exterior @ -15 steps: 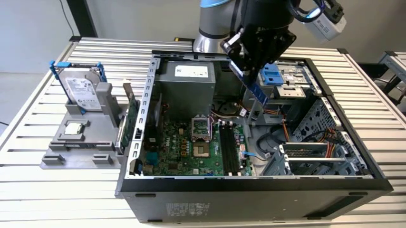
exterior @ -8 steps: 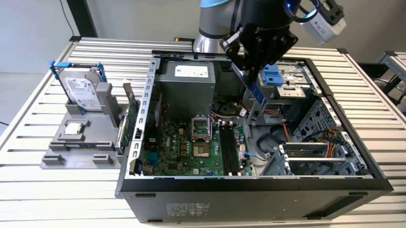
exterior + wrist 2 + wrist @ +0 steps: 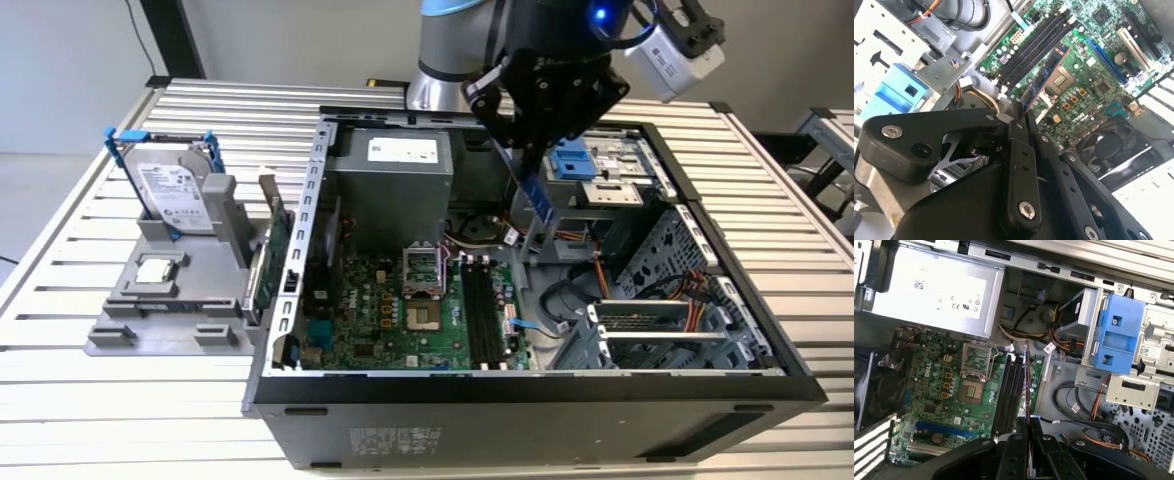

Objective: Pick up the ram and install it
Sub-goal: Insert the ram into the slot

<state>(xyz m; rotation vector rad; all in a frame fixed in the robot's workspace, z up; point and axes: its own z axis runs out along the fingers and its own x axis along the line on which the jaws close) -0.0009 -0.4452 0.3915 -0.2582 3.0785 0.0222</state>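
Gripper (image 3: 1017,114) jaws are clamped on the ram (image 3: 1046,75) above the black slots (image 3: 1035,44). Install approach is judged in hand; exact slot alignment is needed.

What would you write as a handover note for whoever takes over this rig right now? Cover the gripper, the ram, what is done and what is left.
Gripper: shut on the ram, gripping it near the middle so the stick lies roughly level above the board.
Ram: held in the air inside the open computer case, above the motherboard and close to its black slots. It touches no slot.
Done: the ram is picked up and brought over the board.
Left: it is not yet seated in a slot.
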